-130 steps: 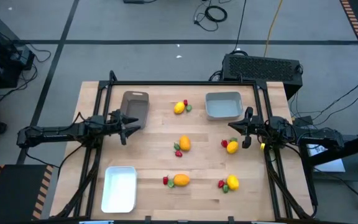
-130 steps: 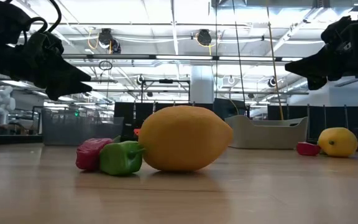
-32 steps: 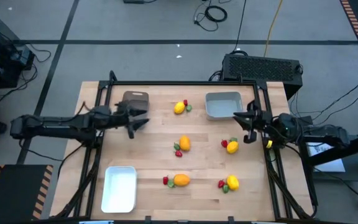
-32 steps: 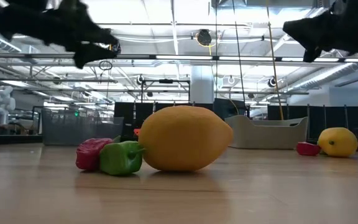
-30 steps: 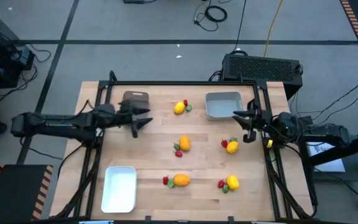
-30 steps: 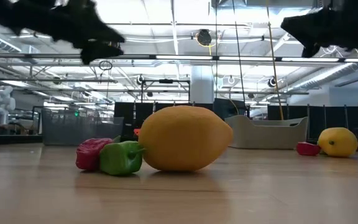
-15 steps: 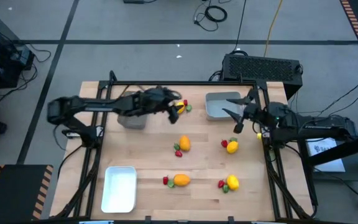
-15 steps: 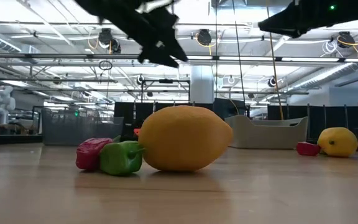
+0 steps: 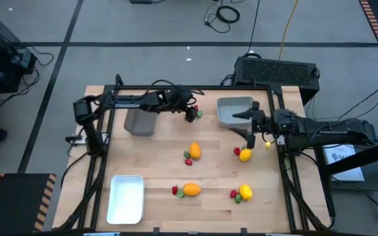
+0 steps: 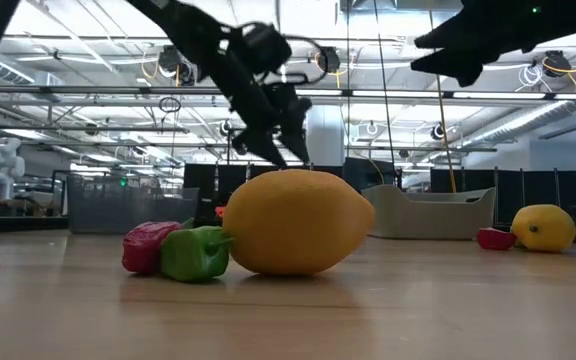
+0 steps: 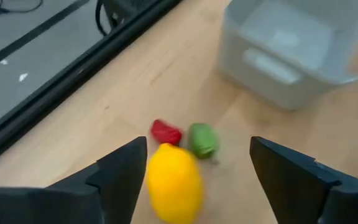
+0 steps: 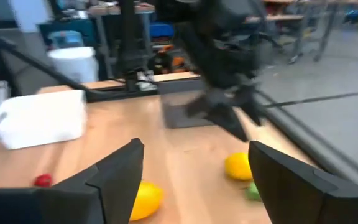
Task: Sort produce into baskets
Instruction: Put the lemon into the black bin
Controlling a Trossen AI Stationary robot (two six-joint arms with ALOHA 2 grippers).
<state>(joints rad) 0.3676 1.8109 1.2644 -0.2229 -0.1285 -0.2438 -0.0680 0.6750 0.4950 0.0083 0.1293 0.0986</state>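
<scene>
High view, as I read it from the console: left gripper [image 9: 190, 113] reaches across the far side of the table and sits right over the far cluster, a yellow lemon [image 9: 188, 114] with a green piece [image 9: 199, 114] just beside it; right gripper [image 9: 249, 134] hangs between the grey-blue basket [image 9: 231, 113] and a second yellow lemon [image 9: 245, 155] with its red piece [image 9: 237, 151]. Also on the table: brown-grey basket [image 9: 140, 121] at far left, white basket [image 9: 126, 198] at near left, an orange fruit [image 9: 195, 151] at centre, another orange fruit [image 9: 191, 189] near the front, a third yellow lemon [image 9: 245, 192] at front right. All three baskets look empty, so I judge sorting has barely begun. Low view: an orange fruit fills the foreground with a red and a green piece touching its side; both arms show as dark shapes overhead, and I cannot tell finger positions here. Left wrist view: my left fingers [image 11: 124, 174] stand wide apart with nothing between them, the lemon just ahead between the tips, the red berry [image 11: 165, 132] and green piece touching it, the grey-blue basket beyond. Right wrist view: right fingers [image 12: 120, 174] also spread and empty, a lemon ahead, the white basket farther off. Step in hand, in my judgement: approach to the first pick on both sides. Next move calls for lowering the left fingers squarely astride the lemon without nudging the berry, then closing.
</scene>
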